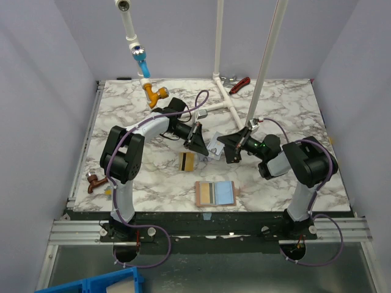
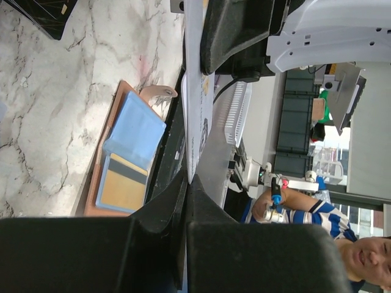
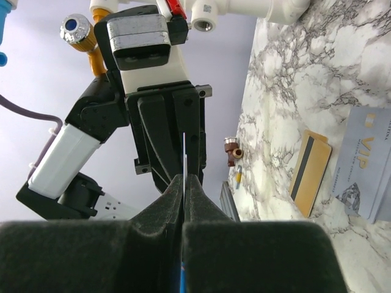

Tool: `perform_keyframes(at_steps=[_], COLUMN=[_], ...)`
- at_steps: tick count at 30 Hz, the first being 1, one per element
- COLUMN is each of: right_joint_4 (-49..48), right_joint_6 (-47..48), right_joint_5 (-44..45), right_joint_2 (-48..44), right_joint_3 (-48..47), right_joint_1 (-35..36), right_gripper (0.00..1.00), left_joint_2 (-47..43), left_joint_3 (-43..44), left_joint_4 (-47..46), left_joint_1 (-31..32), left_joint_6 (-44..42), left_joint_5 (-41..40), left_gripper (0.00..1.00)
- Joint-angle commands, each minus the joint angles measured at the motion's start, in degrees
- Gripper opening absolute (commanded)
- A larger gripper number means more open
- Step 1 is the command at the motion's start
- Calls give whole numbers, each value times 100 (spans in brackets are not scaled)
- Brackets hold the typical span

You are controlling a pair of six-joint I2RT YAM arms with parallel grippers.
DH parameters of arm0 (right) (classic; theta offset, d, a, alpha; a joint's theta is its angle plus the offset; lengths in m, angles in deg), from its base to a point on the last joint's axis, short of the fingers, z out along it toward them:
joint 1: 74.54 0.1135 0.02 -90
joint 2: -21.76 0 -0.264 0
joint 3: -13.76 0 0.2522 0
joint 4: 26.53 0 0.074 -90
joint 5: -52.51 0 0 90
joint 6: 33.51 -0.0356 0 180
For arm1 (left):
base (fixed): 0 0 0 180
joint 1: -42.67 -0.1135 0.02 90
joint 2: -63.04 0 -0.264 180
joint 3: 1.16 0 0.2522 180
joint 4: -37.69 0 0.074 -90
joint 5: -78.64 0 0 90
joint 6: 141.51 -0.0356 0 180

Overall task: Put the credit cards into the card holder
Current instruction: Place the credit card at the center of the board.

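While the left gripper [image 2: 186,183] and right gripper [image 3: 183,183] are clamping opposite edges, you are probably handling a stiff, slick card [image 3: 184,155].

— The worktop [image 1: 263,198]?
— White marble, grey veins.
— The striped card [image 1: 187,161] beside the left pincer [image 1: 197,143]?
— Gold, dark stripe. The card holder [image 1: 201,194] is tan-brown; the pinched card [image 2: 197,110], pale.

Card holder [image 1: 200,194] open flat; gold card [image 1: 187,161], silvery card [image 3: 366,159] flat; pale card [image 2: 197,91] aloft.
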Motion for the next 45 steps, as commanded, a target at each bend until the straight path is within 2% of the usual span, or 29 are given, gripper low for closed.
perform_keyframes(at_steps=[1,9,16,36,45], right_joint_4=[-609,-497,-562,-800,-641], right_joint_6=[-62,57,27,-25,-11], right_joint_5=[-458,-734,-920,-927,-1032], right_joint_2=[220,356,348,692,866], right_joint_3=[30,214,221,268,-119], right_joint_1=[90,-57,-104,-211,-215], right_gripper=[4,9,10,13,13], left_joint_2=[-183,-284,-327,-567,-220], left_joint_3=[21,-3,96,-68,259], left_joint_4=[-224,-167,220,76,236], left_joint_1=[14,-130,-153,-311,-312], left_joint_6=[-10,-39,-330,-254,-264], left_joint_5=[235,-258,-1708,-1961,-2127], left_gripper=[0,0,0,0,0])
